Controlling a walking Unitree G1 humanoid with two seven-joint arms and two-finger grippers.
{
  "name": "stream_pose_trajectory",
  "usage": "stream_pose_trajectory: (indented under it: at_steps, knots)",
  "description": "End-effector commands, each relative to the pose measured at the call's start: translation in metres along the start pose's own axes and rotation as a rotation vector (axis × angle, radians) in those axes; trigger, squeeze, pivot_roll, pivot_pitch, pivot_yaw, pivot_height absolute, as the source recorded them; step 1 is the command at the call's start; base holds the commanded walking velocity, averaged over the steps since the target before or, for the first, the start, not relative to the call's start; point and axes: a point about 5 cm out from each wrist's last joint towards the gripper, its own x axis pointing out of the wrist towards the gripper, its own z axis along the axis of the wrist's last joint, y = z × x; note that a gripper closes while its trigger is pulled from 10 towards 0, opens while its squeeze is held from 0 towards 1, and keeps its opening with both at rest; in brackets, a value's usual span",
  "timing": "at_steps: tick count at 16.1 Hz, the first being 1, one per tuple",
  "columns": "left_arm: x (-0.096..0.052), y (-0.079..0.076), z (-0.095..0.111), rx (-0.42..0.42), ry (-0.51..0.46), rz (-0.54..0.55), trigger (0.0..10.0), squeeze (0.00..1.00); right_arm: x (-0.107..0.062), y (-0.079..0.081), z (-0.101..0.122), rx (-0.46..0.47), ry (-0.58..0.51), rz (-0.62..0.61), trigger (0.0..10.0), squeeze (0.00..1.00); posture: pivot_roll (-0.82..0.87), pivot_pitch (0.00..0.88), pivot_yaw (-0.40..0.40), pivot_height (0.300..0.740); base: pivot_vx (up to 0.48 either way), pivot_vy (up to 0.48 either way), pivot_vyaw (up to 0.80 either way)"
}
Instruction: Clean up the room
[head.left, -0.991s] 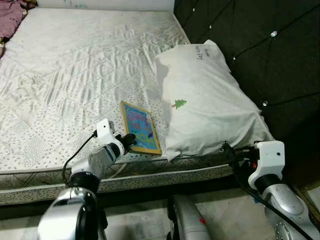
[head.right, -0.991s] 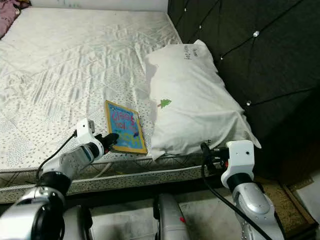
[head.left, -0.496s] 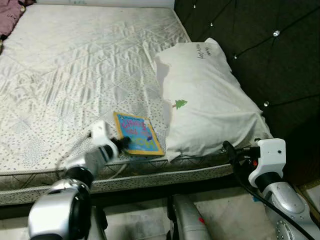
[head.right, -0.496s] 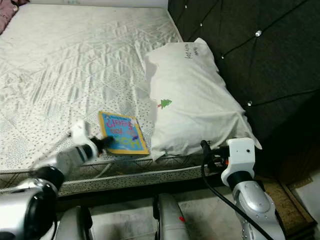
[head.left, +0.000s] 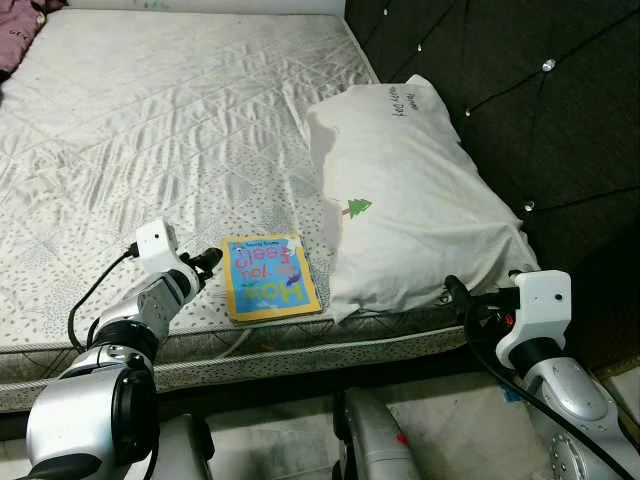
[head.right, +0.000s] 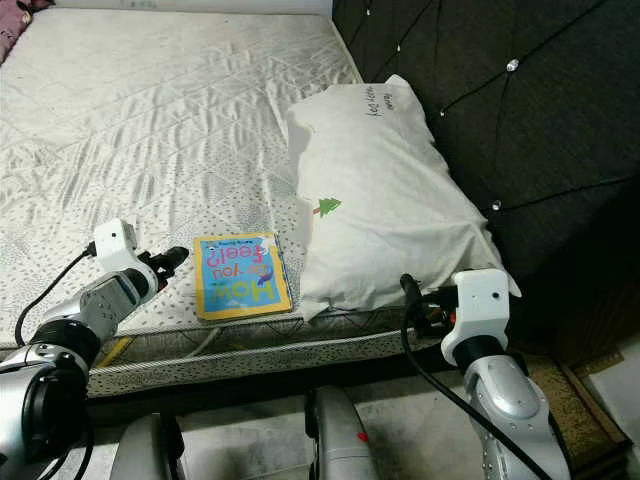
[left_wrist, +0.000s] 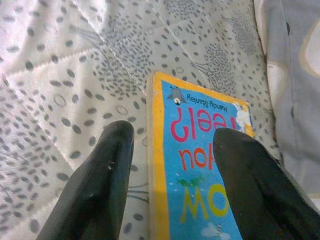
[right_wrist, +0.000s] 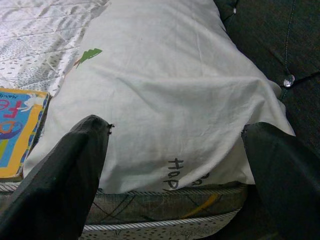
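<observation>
With the book (head.left: 270, 277) lying flat on the mattress (head.left: 150, 130) just beside the pillow (head.left: 415, 200), the left gripper (head.left: 207, 262), parted and empty at the book's edge, should be closed squarely across that edge before lifting.

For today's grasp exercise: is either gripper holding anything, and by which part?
Nothing is held. The left gripper is open beside the book; the right gripper is open before the pillow.

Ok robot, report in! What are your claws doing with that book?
Left claw open, beside the thin blue-and-yellow picture book, not gripping. Book flat on white quilted mattress near its edge. Right claw open, facing white pillow.
</observation>
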Motion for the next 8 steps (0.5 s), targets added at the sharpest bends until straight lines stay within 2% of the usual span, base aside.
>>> stream_pose_trajectory:
  at_steps: [1, 2, 4, 6, 7, 8]
  knots:
    - [0.002, -0.005, 0.002, 0.049, 0.000, -0.001, 10.0, 1.00, 0.000, -0.003, -0.003, -0.003, 0.013, -0.014, 10.0, 0.00, -0.28, 0.117, -0.097, 0.591, 0.000, 0.000, 0.00]
    - [0.002, -0.008, 0.001, 0.068, -0.005, -0.008, 10.0, 1.00, 0.000, -0.003, -0.003, -0.002, 0.013, -0.014, 10.0, 0.00, -0.28, 0.116, -0.095, 0.591, 0.000, 0.000, 0.00]
    - [0.006, -0.024, -0.010, 0.095, 0.018, -0.080, 10.0, 1.00, 0.002, -0.001, -0.003, 0.003, 0.009, -0.014, 10.0, 0.00, -0.27, 0.115, -0.093, 0.591, 0.000, 0.000, 0.00]
    - [0.008, -0.046, -0.036, 0.136, 0.080, -0.175, 10.0, 1.00, 0.005, 0.003, -0.002, 0.010, 0.004, -0.006, 10.0, 0.00, -0.26, 0.114, -0.091, 0.591, 0.000, 0.000, 0.00]
    - [0.007, -0.058, -0.061, 0.147, 0.155, -0.242, 10.0, 1.00, 0.006, 0.004, -0.002, 0.014, 0.001, -0.002, 10.0, 0.00, -0.26, 0.113, -0.089, 0.591, 0.000, 0.000, 0.00]
    - [0.006, -0.060, -0.068, 0.152, 0.174, -0.256, 10.0, 1.00, 0.006, 0.005, -0.002, 0.014, 0.000, -0.001, 10.0, 0.00, -0.26, 0.113, -0.088, 0.591, 0.000, 0.000, 0.00]
